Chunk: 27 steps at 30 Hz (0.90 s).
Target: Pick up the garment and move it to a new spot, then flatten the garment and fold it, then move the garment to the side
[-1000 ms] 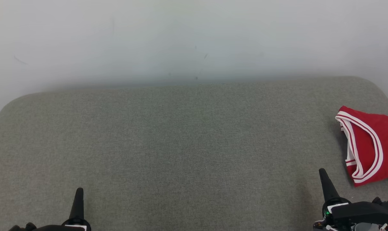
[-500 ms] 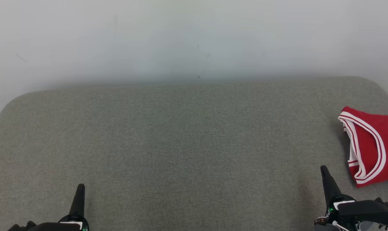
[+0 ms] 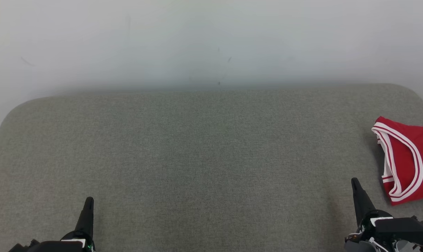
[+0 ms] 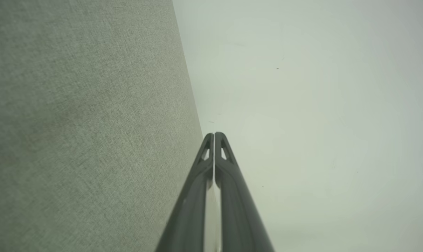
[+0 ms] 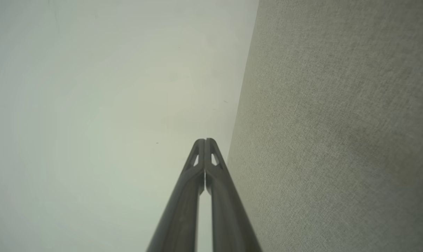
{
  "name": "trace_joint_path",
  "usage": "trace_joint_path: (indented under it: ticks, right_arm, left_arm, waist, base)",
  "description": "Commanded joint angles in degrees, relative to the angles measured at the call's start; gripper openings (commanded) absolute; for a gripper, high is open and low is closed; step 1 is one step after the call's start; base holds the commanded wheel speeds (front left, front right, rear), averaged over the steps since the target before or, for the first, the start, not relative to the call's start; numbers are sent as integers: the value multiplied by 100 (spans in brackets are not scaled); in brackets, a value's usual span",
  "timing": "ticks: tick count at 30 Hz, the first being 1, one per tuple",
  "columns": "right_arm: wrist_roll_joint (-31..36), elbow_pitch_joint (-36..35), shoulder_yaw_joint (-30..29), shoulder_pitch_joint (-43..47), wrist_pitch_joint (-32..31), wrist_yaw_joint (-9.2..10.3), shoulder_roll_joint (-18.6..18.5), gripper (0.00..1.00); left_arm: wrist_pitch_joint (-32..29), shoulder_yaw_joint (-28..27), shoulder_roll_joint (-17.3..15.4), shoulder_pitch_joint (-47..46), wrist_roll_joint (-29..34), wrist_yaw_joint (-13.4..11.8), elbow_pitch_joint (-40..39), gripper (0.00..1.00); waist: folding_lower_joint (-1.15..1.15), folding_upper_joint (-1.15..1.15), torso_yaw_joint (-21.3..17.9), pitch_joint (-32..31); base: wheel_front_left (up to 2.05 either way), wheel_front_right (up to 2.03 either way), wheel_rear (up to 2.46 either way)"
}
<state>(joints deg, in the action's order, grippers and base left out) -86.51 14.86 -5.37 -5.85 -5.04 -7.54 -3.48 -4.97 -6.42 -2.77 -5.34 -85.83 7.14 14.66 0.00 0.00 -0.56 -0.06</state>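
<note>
The garment, a red jersey with white trim, lies folded at the right edge of the grey cushioned surface, partly cut off by the head view's border. My right gripper is shut and empty at the lower right, a little left of and nearer than the garment, not touching it. At the lower left my left gripper is shut and empty above bare fabric. In each wrist view the fingertips meet: left gripper, right gripper.
A pale wall rises right behind the cushioned surface's far edge. The surface's corners are rounded, and its left corner drops off to a thin strip of floor.
The whole picture has drifted slightly right, so the camera moved. Both grippers stay shut and low; the garment lies as before.
</note>
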Motion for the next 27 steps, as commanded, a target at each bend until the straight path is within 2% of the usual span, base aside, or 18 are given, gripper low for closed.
trace_joint_path:
  ticks: [1,16,27]
  right_arm:
    - [-139,-39,-35,-46,-39,9,24,0]
    - [-622,-101,-141,-54,-171,10,75,0]
    - [-593,-95,-132,-51,-170,10,70,0]
  left_arm:
    - [-42,-18,-18,-93,-166,45,-41,0]
    - [-177,-22,-17,-121,-691,44,-76,0]
    - [-171,-21,-17,-117,-672,44,-73,0]
  waist:
    - [0,0,8,3]
    - [0,0,56,24]
    - [0,0,56,24]
  base:
    - [0,0,0]
    - [0,0,0]
    - [0,0,0]
